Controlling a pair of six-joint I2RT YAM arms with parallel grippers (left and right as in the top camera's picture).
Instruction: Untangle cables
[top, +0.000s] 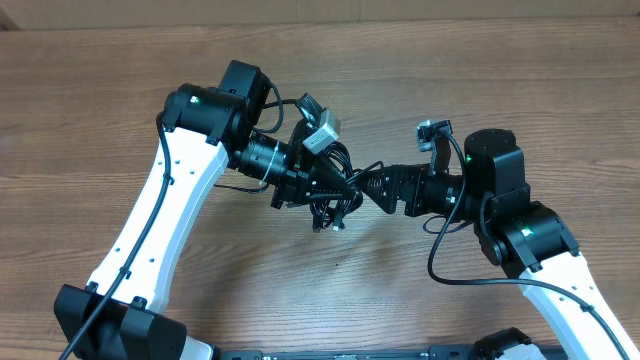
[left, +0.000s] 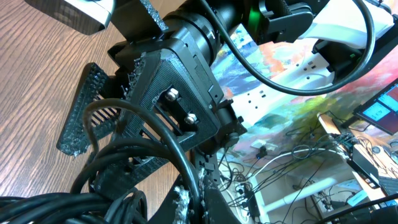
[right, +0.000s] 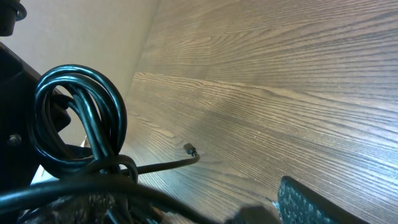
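Hard to see much at the centre of the overhead view. Both arms meet there & the cables (top: 331, 206) are bunched btwn them, black on black, so I can't count separate cords. The left end effector (top: 336, 190) is mostly buried in the bunch. Its jaws are pinched right down and, as far as I can make out, clamped on the cables. In the left wrist view its own tips are cut off at the bottom edge, w/ thick loops filling the lower left corner.

The right end effector (top: 360, 187) is spread wide, not gripping. One ribbed finger (left: 81, 121) shows left of centre in the left wrist view, the other half hidden behind a cord. In the right wrist view only a corner of a finger pad (right: 311, 200) pokes in at lower right.

Writing: a small screen (left: 380, 111) sits at the right edge of the left wrist view, too small to read.

The cables look thin & glossy black, wound in a tight multi-strand ring at the left of the right wrist view. They seem held up off the wood tabletop (right: 280, 74). One loose strand sticks out to the right, ending in a small plug end (right: 190, 149) w/ a metal-looking tip.
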